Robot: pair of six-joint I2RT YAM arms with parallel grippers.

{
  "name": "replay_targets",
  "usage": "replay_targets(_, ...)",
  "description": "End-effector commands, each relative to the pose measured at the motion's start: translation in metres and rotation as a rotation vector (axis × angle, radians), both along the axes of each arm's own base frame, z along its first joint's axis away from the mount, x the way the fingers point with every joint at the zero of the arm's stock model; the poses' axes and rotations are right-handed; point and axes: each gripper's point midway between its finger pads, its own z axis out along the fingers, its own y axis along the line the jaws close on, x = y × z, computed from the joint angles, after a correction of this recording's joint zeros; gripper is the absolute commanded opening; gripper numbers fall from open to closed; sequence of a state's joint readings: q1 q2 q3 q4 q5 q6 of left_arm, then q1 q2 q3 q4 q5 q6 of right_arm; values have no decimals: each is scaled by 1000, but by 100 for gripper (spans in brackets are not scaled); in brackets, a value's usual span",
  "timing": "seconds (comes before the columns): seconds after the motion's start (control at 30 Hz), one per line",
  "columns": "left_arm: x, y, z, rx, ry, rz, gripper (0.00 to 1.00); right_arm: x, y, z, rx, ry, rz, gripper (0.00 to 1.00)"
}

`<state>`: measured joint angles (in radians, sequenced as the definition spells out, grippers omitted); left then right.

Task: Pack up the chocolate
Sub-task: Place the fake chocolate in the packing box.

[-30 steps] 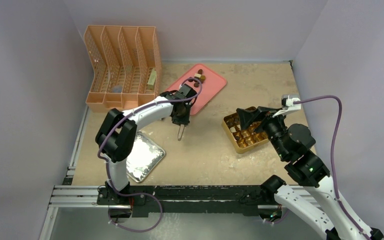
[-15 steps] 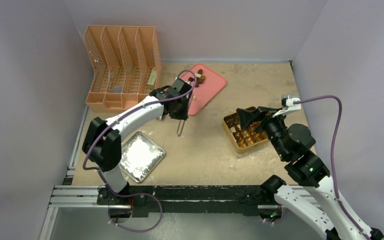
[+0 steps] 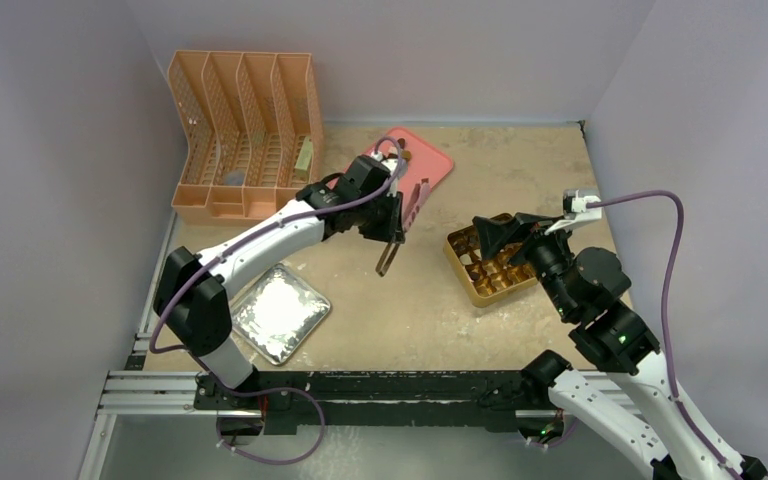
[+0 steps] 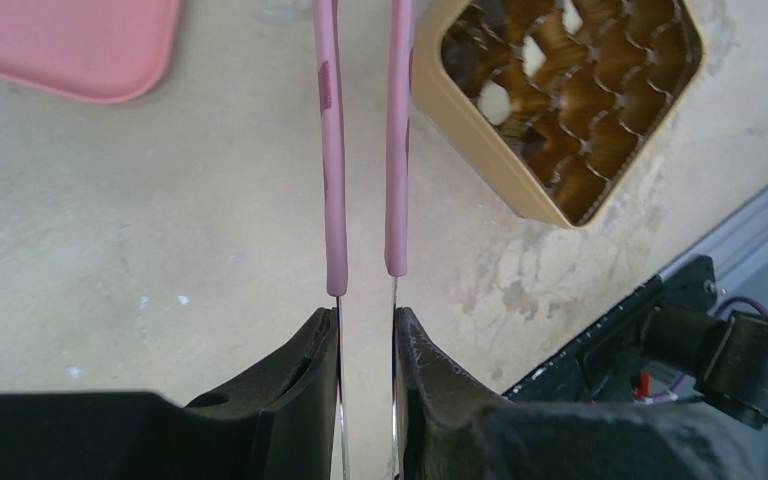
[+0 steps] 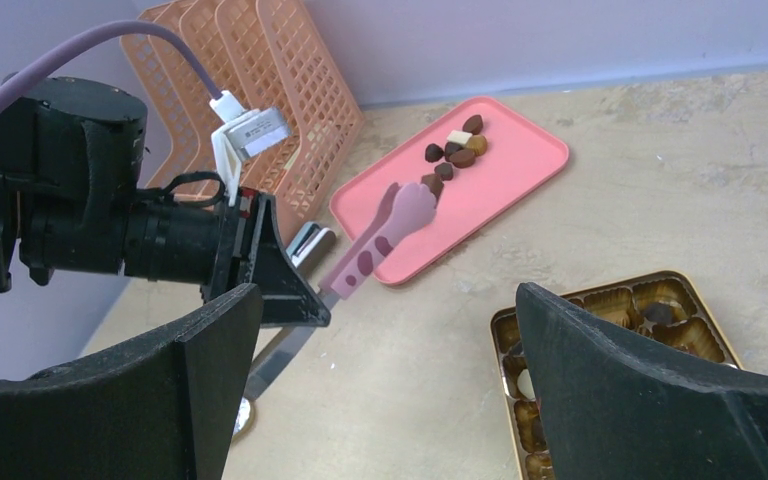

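Left fingers (image 4: 322, 345), pinching the pink tongs (image 4: 332, 150), have lifted the tips away from the chocolate (image 5: 450, 155) on the pink tray (image 5: 520, 150) by the surface's far edge, likely after another pick; right fingers (image 3: 493, 232) spread over the gold box (image 3: 465, 275).

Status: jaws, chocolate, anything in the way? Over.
Left gripper: jaws shut on pink tongs, tips clear of pink tray. Right gripper: jaws open by gold box. Chocolate on tray, some boxed. Nothing between tray and box.
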<state>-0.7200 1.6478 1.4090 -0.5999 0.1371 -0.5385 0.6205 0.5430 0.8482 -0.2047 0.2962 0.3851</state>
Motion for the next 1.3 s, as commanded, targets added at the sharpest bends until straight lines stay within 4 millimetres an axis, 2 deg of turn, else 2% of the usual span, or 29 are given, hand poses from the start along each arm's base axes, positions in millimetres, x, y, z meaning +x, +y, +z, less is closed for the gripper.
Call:
replay_targets(0.0, -22, -39, 23, -106, -39, -142, 21, -4, -7, 30, 22, -76, -16, 99)
replay_targets(0.2, -48, -74, 18, -134, -25, -235, 21, -7, -18, 36, 20, -101, -50, 99)
replay_targets(0.37, -73, -108, 1, -136, 11, -311, 22, -7, -17, 33, 19, -93, -51, 99)
replay_targets(0.47, -83, -119, -8, -128, 29, -342, 22, -7, -17, 33, 19, -92, -49, 99)
replay_targets(0.67, -98, -133, -17, -141, 63, -396, 24, -8, -18, 31, 20, -90, -52, 99)
replay_targets(0.83, -104, -135, -29, -115, 83, -417, 25, -7, -18, 29, 18, -87, -51, 99)
replay_targets(1.1, -104, -135, -33, -92, 81, -425, 31, -7, -17, 29, 19, -86, -51, 99)
replay_targets(1.27, -100, -132, -29, -76, 57, -415, 34, -7, -17, 27, 16, -83, -51, 99)
